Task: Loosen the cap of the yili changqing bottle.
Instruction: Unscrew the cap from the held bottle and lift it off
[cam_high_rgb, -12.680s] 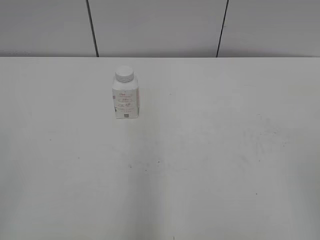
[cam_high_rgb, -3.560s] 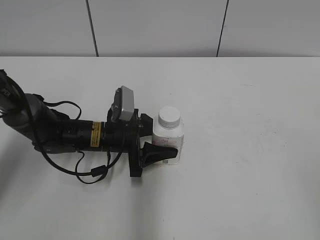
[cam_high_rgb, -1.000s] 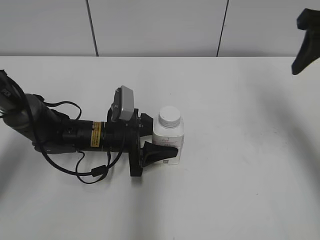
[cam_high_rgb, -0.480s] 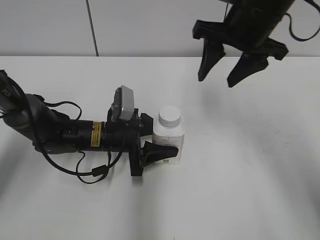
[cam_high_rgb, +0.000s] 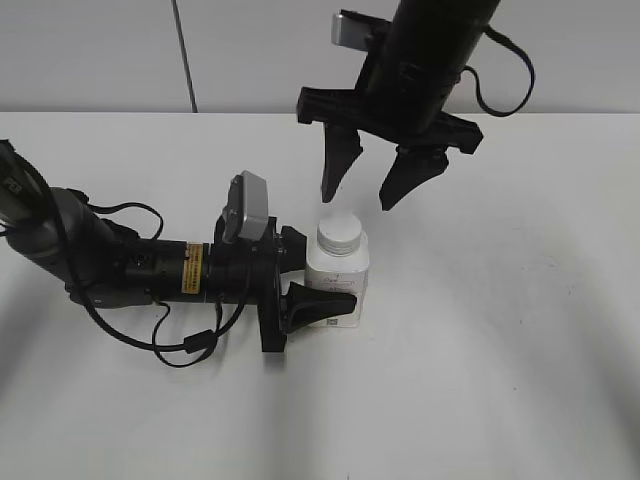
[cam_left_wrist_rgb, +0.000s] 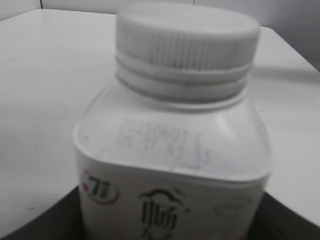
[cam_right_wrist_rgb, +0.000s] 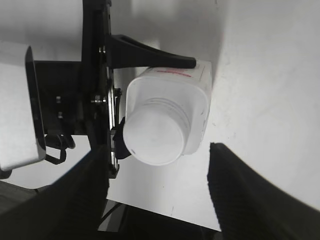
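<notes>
The yili changqing bottle (cam_high_rgb: 338, 285) stands upright on the white table (cam_high_rgb: 480, 350), white with faint pink print. Its round white cap (cam_high_rgb: 339, 234) is screwed on top. My left gripper (cam_high_rgb: 312, 283) lies along the table from the left and is shut on the bottle's body, one finger in front and one behind. The left wrist view shows the bottle (cam_left_wrist_rgb: 170, 165) and its ribbed cap (cam_left_wrist_rgb: 186, 37) very close. My right gripper (cam_high_rgb: 361, 197) hangs open just above the cap, fingers pointing down. In the right wrist view the cap (cam_right_wrist_rgb: 154, 136) and bottle (cam_right_wrist_rgb: 192, 97) lie between its open fingers (cam_right_wrist_rgb: 157, 187).
The left arm's black body and cables (cam_high_rgb: 120, 270) lie across the table's left half. A grey panelled wall (cam_high_rgb: 300, 50) rises behind the table's far edge.
My right gripper has swung in from the upper right and come down to hover over the cap. The left gripper has come in and down to grip the bottle, which now stands in a different place.
</notes>
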